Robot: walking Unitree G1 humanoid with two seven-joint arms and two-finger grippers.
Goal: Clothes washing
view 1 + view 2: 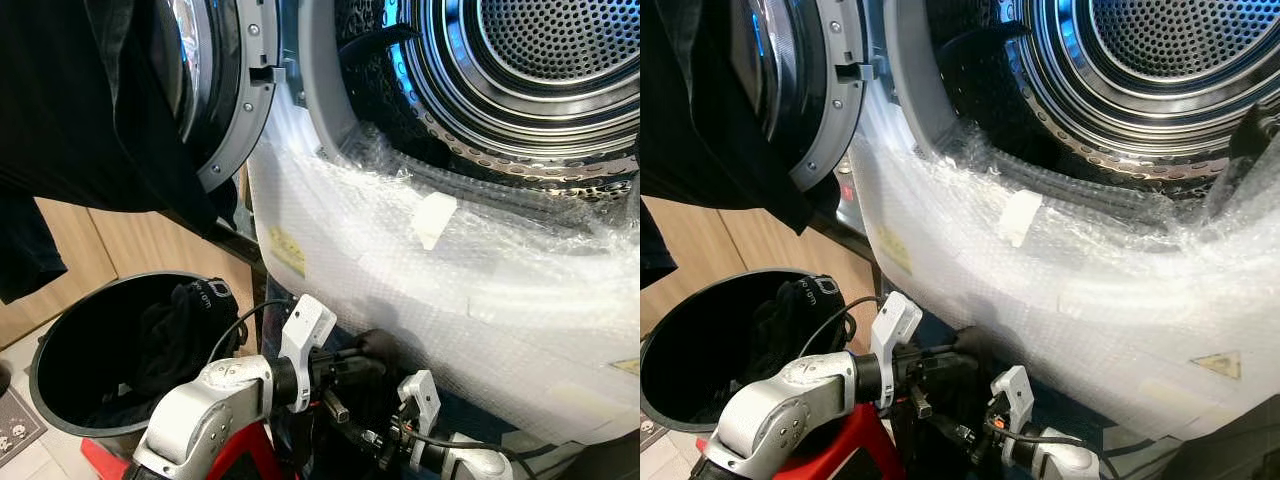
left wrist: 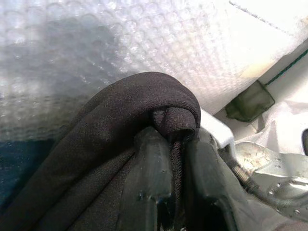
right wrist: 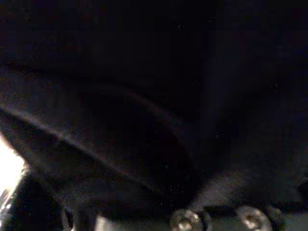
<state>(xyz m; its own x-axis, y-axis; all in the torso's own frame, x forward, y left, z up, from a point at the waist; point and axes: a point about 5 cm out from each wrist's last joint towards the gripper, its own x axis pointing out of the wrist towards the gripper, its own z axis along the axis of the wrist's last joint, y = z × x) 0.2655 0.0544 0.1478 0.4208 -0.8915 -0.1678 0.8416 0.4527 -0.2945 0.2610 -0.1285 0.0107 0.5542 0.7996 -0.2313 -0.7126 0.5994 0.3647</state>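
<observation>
Black cloth hangs in the upper left of the frame, a shirt (image 1: 90,110) draped over the open washer door (image 1: 235,90). Below it, at lower left, a dark bin (image 1: 60,370) holds more clothes (image 1: 175,335). At bottom centre the left gripper (image 2: 175,144) is clenched on a fold of black garment (image 2: 130,125), against the bubble wrap (image 1: 450,290) covering the washer front. The fabric looks soft, light and limp; a bunched fold is probably the best hold. I cannot tell the right gripper's (image 1: 400,425) state. The drum (image 1: 530,70) gapes at upper right.
</observation>
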